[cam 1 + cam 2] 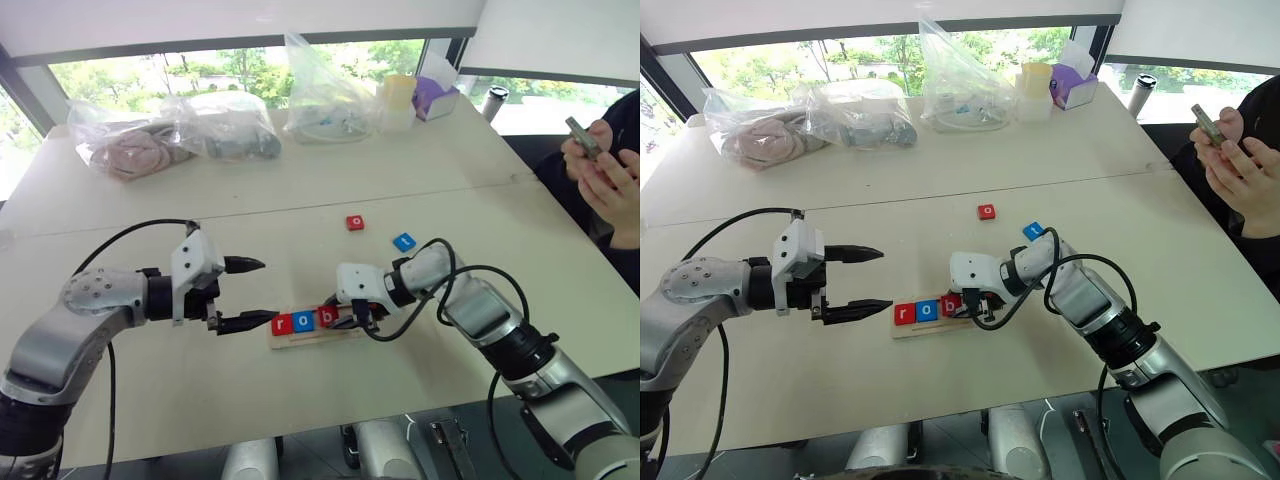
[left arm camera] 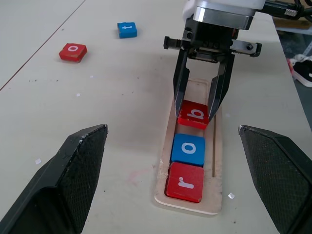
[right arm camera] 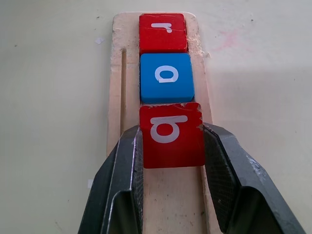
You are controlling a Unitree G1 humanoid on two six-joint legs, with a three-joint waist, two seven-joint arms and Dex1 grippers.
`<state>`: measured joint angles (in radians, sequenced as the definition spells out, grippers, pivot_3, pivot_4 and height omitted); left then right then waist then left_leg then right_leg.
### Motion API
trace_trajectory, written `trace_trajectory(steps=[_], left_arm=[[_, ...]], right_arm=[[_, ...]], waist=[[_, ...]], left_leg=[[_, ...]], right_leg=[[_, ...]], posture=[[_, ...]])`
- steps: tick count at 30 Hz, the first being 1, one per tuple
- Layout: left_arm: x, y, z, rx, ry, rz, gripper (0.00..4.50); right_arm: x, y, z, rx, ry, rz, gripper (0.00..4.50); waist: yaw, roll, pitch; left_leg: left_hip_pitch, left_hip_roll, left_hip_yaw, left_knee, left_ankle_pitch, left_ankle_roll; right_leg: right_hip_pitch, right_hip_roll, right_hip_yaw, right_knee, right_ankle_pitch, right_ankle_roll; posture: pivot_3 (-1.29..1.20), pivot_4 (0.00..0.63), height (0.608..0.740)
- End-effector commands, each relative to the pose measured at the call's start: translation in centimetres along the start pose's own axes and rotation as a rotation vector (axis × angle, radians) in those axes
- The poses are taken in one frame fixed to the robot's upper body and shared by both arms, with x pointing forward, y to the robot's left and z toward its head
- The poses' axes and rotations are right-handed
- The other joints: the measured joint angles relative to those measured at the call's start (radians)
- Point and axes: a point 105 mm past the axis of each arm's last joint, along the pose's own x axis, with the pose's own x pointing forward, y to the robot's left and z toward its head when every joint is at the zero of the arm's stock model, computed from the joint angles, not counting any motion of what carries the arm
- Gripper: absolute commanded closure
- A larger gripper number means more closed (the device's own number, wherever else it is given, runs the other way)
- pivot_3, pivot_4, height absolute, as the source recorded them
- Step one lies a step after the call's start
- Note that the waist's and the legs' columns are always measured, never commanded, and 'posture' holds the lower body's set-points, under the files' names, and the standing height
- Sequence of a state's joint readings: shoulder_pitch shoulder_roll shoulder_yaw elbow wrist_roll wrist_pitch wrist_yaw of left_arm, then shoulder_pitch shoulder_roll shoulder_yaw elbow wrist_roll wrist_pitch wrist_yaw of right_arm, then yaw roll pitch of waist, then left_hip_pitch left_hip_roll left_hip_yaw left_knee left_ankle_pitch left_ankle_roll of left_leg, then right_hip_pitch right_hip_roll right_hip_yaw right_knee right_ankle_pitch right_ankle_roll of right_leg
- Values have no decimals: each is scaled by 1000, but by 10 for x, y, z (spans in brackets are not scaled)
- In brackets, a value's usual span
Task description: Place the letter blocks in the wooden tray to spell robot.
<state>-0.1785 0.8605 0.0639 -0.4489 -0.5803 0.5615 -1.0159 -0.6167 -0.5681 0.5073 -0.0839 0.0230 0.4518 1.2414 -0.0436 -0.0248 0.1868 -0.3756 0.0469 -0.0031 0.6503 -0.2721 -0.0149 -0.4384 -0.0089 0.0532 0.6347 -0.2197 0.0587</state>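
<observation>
The right gripper [image 3: 170, 161] clamps a red square "b" block [image 3: 171, 135] over the long pale-wood tray [image 2: 216, 146], just beside the blue "o" block [image 2: 188, 148] and red "r" block [image 2: 185, 182]; the left gripper [image 1: 243, 293] hovers spread wide nearby.

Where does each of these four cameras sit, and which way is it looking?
Left and right eye views: on the head, looking down over both arms at the table; a person's hands show at the right.
Left wrist view: on the left arm, looking between its open black fingers at the wooden tray.
Right wrist view: on the right arm, its fingers clamping the red b block.
Shared: both wrist views show the r, blue o and b in the tray.
</observation>
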Motion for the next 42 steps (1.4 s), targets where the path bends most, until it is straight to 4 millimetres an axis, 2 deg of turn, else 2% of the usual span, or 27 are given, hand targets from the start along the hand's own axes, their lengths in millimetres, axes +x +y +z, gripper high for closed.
trace_trajectory(steps=[1, 8, 9, 10, 13, 14, 20, 25, 27, 29, 31, 33, 38, 42], left_arm=[[-2, 0, 11, 38, -32, 10, 0], [-2, 0, 11, 38, -33, 14, 0], [-2, 0, 11, 37, -33, 15, 0], [-2, 0, 11, 37, -33, 16, 0], [-2, 1, 11, 36, -32, 19, 0], [-2, 1, 11, 36, -33, 20, 0], [-2, 0, 11, 35, -34, 20, 0], [-1, 0, 11, 34, -37, 18, 0], [-1, 0, 11, 34, -38, 18, 0], [-1, 0, 11, 34, -38, 19, 0], [-1, 1, 10, 35, -36, 26, 0], [-1, 1, 9, 33, -36, 27, 0], [1, 1, 9, 31, -39, 24, 0], [2, 1, 10, 34, -41, 22, 0]], right_arm=[[0, 1, 14, -47, -23, 13, 3371], [2, 1, 13, -49, -16, 20, 3371], [2, 1, 13, -50, -15, 21, 2349], [2, 1, 13, -51, -15, 21, 1974], [3, 0, 14, -54, -15, 16, 390], [4, -1, 14, -56, -16, 14, 29], [-1, -7, 22, -66, -33, -14, 29], [-12, -12, 30, -66, -52, -51, 29], [-22, -24, 32, -59, -65, -130, 29], [-35, -49, 29, -24, -58, -292, 29], [-50, -82, 20, 80, -45, -506, 29], [-68, -112, 3, 259, -6, -731, 29], [-80, -134, -16, 540, 38, -963, 29], [-68, -134, -20, 708, 45, -1007, 29]], waist=[[0, 0, 0], [0, 0, 0], [0, 0, 0], [0, 0, 0], [0, 0, 0], [0, 0, 0], [0, 0, 0], [0, 0, 0], [0, 0, 0], [-1, 0, 0], [-3, 0, 0], [-3, 0, 0], [-1, 0, 0], [-4, 0, 0]], left_leg=[[0, 0, 0, 0, 0, 0], [0, 0, 0, 0, 0, 0], [0, 0, 0, 0, 0, 0], [0, 0, 0, 0, 0, 0], [0, 0, 0, 0, 0, 0], [0, 0, 0, 0, 0, 0], [0, 0, 0, 0, 0, 0], [0, 0, 0, 0, 0, 0], [0, 0, 0, 0, 0, 0], [0, 0, 0, 0, 0, 0], [0, 0, 0, 0, 0, 0], [0, 0, 0, 0, 0, 0], [-2, 0, 0, -2, 0, 0], [-4, 0, 0, -3, 0, 0]], right_leg=[[0, 0, 0, 0, 0, 0], [0, 0, 0, 0, 0, 0], [0, 0, 0, 0, 0, 0], [0, 0, 0, 0, 0, 0], [0, 0, 0, 0, 0, 0], [0, 0, 0, 0, 0, 0], [0, 0, 0, 0, 0, 0], [0, 0, 0, 0, 0, 0], [0, 0, 0, 0, 0, 0], [0, 0, 0, 0, 0, 0], [0, 0, 0, 0, 0, 0], [-1, 0, 0, 0, 1, -1], [-2, 0, 0, 0, 1, -1], [-5, 0, 0, 0, 3, 2]], posture=[[0, 150, 740], [0, 150, 740], [0, 150, 740], [0, 150, 740], [0, 150, 740], [0, 150, 740], [0, 150, 740], [0, 150, 740], [0, 150, 740], [0, 150, 740], [0, 150, 740], [0, 150, 740], [0, 150, 740], [0, 150, 740]])
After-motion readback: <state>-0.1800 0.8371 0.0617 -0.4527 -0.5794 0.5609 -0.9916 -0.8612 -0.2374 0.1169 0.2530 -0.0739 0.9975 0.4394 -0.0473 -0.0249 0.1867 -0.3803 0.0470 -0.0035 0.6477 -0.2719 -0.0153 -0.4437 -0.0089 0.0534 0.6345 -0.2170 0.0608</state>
